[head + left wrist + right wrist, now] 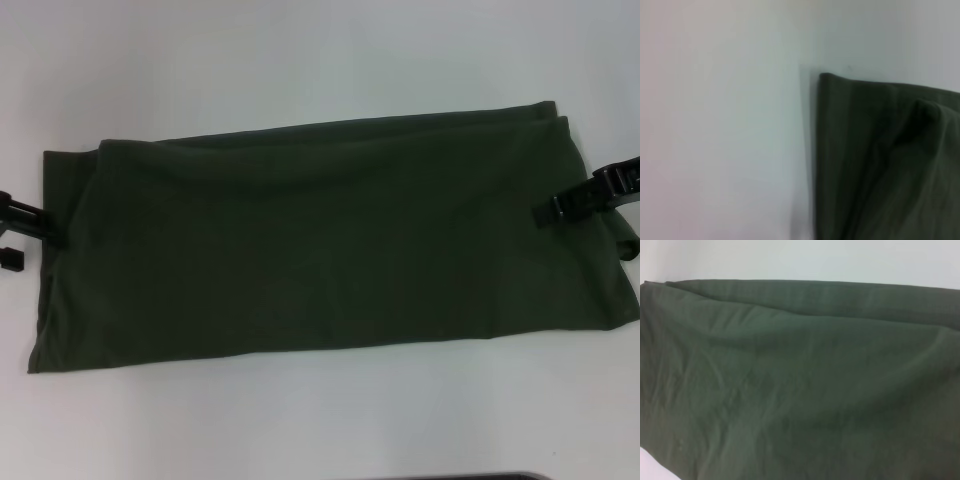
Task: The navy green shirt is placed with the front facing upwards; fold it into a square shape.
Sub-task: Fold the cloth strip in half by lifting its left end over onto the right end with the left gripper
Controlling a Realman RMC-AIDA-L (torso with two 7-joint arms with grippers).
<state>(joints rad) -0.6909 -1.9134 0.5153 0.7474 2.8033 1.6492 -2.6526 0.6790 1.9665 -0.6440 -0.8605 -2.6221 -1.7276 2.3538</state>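
White tabletop point(300, 60) carries the dark olive-green cotton shirt point(330, 250), already folded into a long plain-sided band (no lettering shows). The left gripper point(25, 225) sits at one short end and the right gripper point(585, 200) at the other; whether either pinches cloth cannot be told. Judging by the shape, an end-to-end fold remains to make a square.

Navy green shirt point(330, 240) laid flat on the white table as a long strip running left-right, plain dark olive side up, no lettering showing. Top layer folded over, far-left under-layer peeking out. Soft wrinkles mid-cloth, near edge roughly straight, right end slightly bunched.
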